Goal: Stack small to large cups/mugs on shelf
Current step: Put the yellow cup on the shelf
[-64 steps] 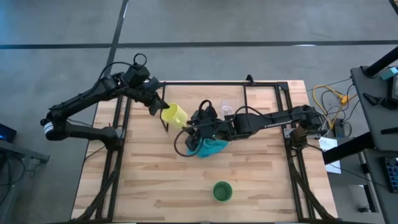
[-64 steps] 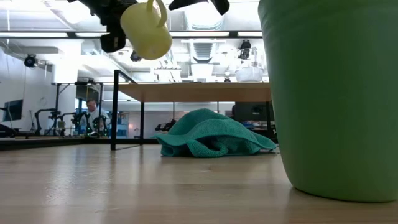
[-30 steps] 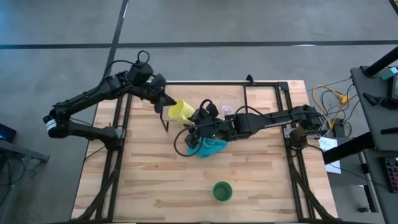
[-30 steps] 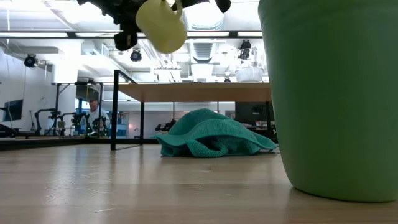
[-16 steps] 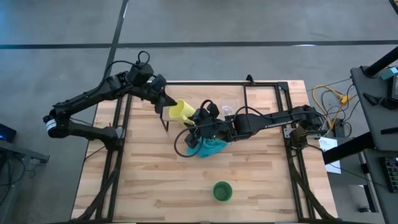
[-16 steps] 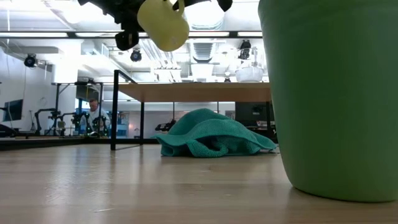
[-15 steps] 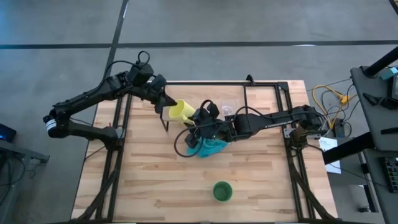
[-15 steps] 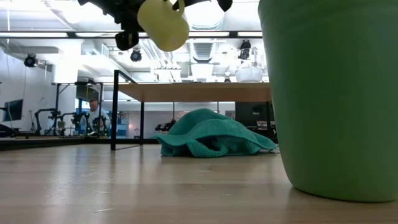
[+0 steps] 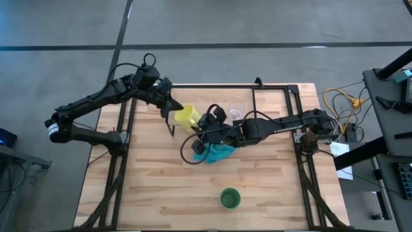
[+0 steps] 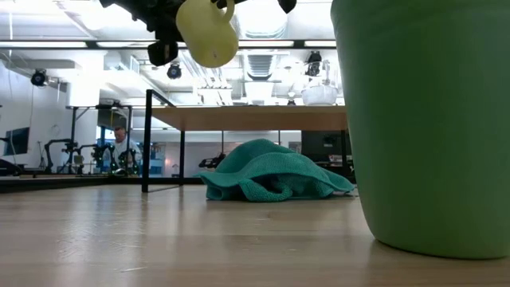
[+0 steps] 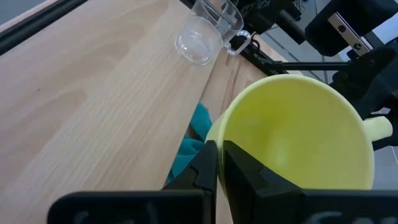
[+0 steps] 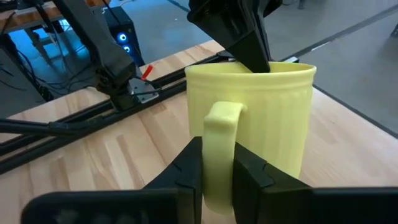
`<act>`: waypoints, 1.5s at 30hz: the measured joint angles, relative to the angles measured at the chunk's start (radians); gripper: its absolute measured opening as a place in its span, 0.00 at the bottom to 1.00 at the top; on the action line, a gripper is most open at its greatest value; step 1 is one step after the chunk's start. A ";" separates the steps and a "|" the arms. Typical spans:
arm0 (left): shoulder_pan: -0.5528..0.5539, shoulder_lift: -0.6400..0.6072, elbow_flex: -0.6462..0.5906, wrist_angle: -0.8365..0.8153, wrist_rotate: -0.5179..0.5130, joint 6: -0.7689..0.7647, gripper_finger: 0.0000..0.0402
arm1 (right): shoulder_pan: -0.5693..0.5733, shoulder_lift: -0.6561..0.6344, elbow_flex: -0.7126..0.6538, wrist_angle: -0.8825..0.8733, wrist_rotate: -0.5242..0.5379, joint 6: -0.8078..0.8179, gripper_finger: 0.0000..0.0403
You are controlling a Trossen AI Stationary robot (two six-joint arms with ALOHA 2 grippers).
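Observation:
The yellow mug (image 9: 187, 116) hangs in the air over the shelf's (image 9: 273, 103) left end, between my two grippers. My left gripper (image 9: 174, 111) is shut on it from the left, and my right gripper (image 9: 203, 122) is shut on it from the right. The clear glass cup (image 9: 237, 111) stands on the shelf plank (image 11: 93, 93). The green cup (image 9: 230, 198) stands on its base on the table near the front edge and fills the right of the low view as a green cup (image 10: 422, 119). My left gripper pinches the mug's rim (image 11: 217, 142), with one finger inside the mug and one outside. It comes slanting down from the table's far left. The mug is lifted clear and tilted. My right gripper pinches the mug's handle (image 12: 217, 134) between its two fingers (image 12: 247, 165), one on each flat side. It comes from the table's right, slanting slightly down. The mug hangs clear of the shelf and table.
A crumpled teal cloth (image 9: 215, 153) lies on the table under the shelf's front edge, below my right gripper. The shelf's black frame and legs (image 10: 147, 143) stand around it. Cables lie off the table's right edge (image 9: 341, 106).
About two seconds ago my left gripper carried the yellow mug a short way toward the table's right, up to my right gripper. Since then both arms have kept their places, with the mug held high between them.

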 joint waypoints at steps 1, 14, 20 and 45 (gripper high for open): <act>0.000 0.000 0.000 0.001 0.000 0.000 0.00 | 0.000 0.000 0.000 0.000 0.000 0.000 0.11; 0.000 -0.001 0.000 0.004 0.007 0.043 0.11 | 0.008 -0.002 0.000 -0.017 0.007 0.009 0.09; 0.000 -0.002 0.001 0.003 0.009 0.035 0.21 | 0.013 -0.002 0.000 -0.075 0.009 0.027 0.09; 0.001 -0.188 0.011 0.021 0.003 0.030 0.24 | 0.029 0.041 -0.003 0.067 0.187 0.070 0.02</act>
